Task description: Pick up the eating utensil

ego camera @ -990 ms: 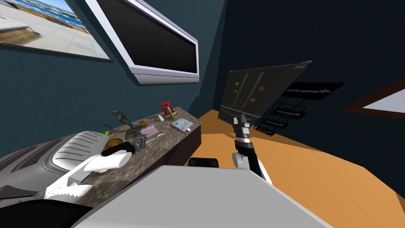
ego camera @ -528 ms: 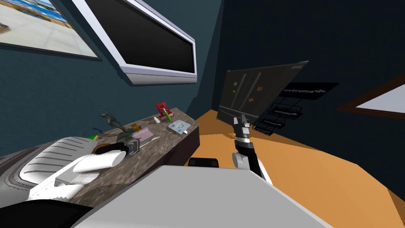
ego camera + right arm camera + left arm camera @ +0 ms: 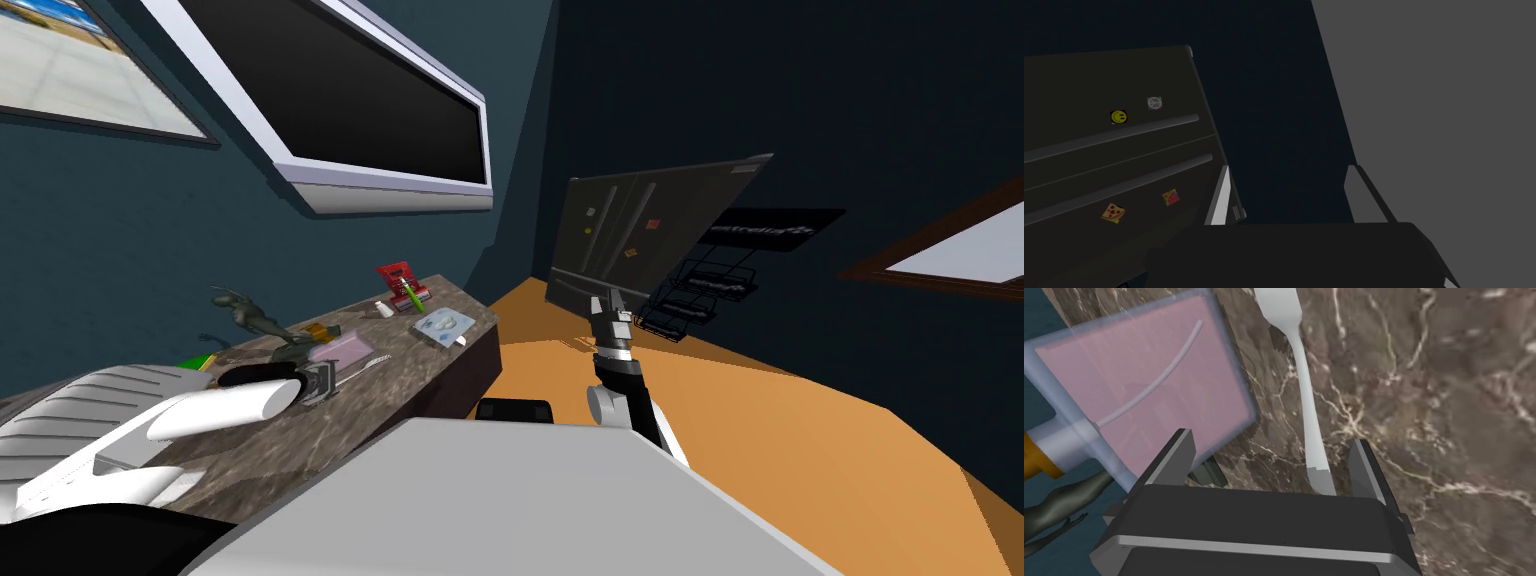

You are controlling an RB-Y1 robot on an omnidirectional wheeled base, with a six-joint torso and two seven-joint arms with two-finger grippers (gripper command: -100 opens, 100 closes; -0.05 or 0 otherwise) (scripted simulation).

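Observation:
A light grey fork (image 3: 1306, 398) lies flat on the brown marbled counter (image 3: 1449, 413), tines pointing away from my hand. My left gripper (image 3: 1271, 455) hangs open just over its handle end, which sits between the fingers, close to one finger (image 3: 1365, 464). The other finger (image 3: 1178, 449) overlaps the corner of a pink translucent pouch (image 3: 1144, 383). The head view has the fork (image 3: 362, 367) beside the pouch (image 3: 340, 350), with my left gripper (image 3: 318, 380) at its near end. My right gripper (image 3: 607, 305) is held up over the floor, open (image 3: 1289, 192), with nothing in it.
Further along the counter (image 3: 420, 380) stand a dark figurine (image 3: 250, 315), a small white bottle (image 3: 384, 309), a red item (image 3: 400, 280) and a pale blue tray (image 3: 445, 325). A white ribbed rack (image 3: 70, 420) lies under my left arm. A dark fridge (image 3: 640, 230) and wire rack (image 3: 700, 290) stand beyond.
The whole head picture has shifted, so the counter's things sit further left and lower: my own move. My left gripper stays at the fork's handle end; the right arm is unchanged.

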